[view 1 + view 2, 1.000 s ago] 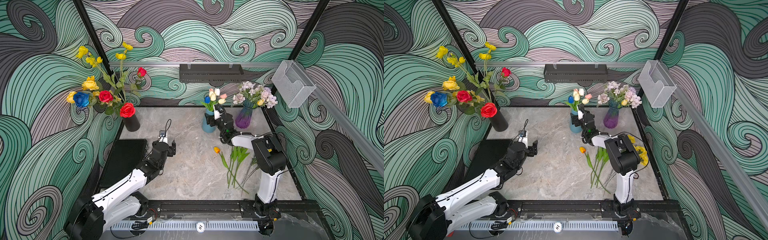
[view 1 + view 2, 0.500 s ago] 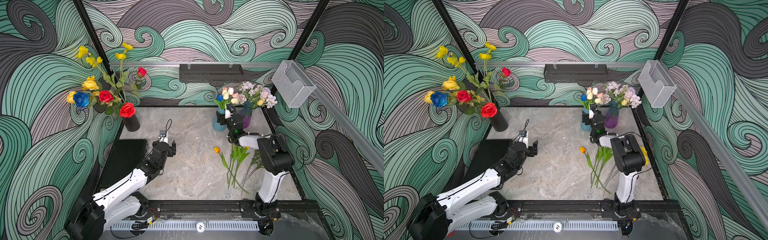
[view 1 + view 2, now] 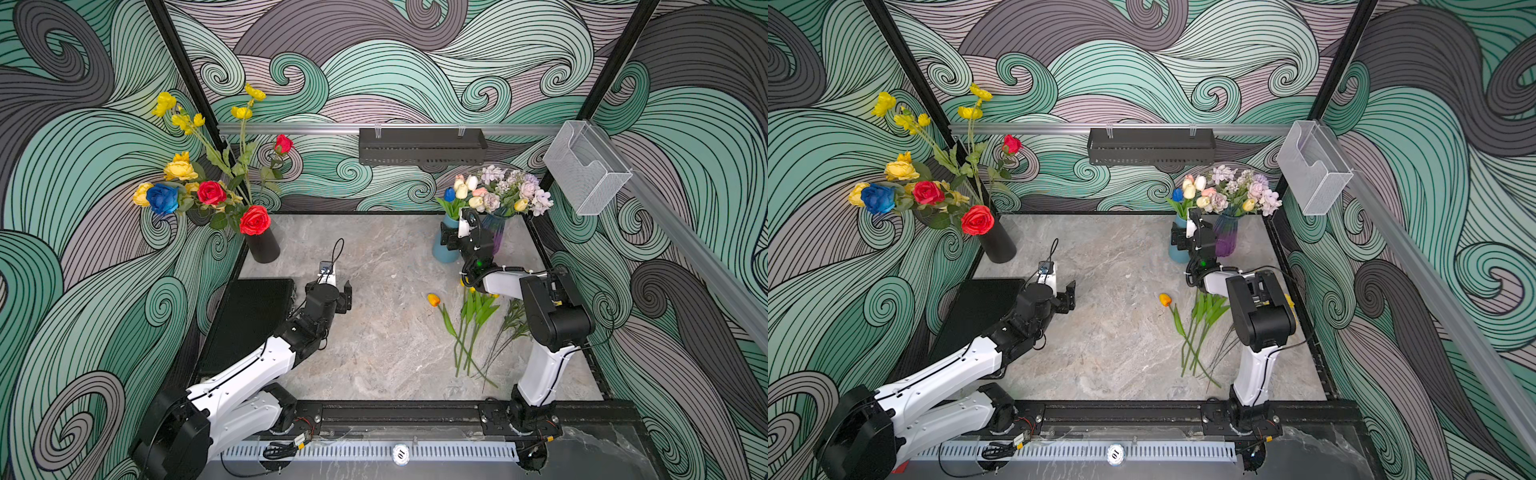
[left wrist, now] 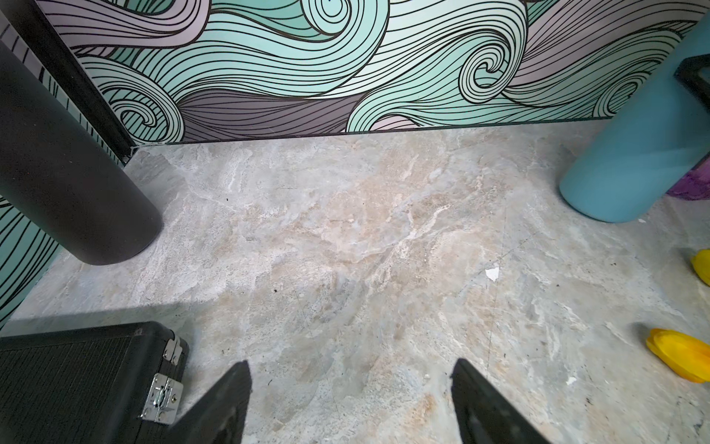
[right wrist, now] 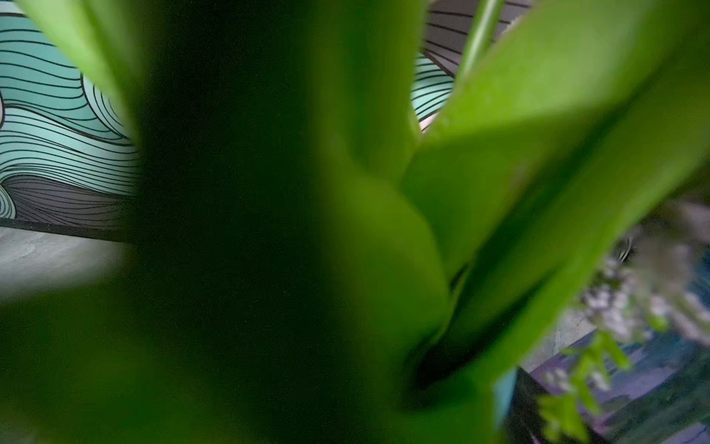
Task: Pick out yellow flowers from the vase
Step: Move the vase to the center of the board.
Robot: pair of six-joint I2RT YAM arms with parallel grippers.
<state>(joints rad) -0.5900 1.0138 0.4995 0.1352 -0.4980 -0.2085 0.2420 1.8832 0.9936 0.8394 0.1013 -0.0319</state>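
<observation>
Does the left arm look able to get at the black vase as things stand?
Likely yes. The left claw is open, and only bare table lies between it and the black vase; the low black case lies beside that path.

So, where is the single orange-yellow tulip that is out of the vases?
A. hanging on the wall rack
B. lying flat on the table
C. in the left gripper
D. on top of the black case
B: in both top views the orange-yellow tulip lies flat on the marble table, its stem running in among the loose green stems beside it.
</observation>
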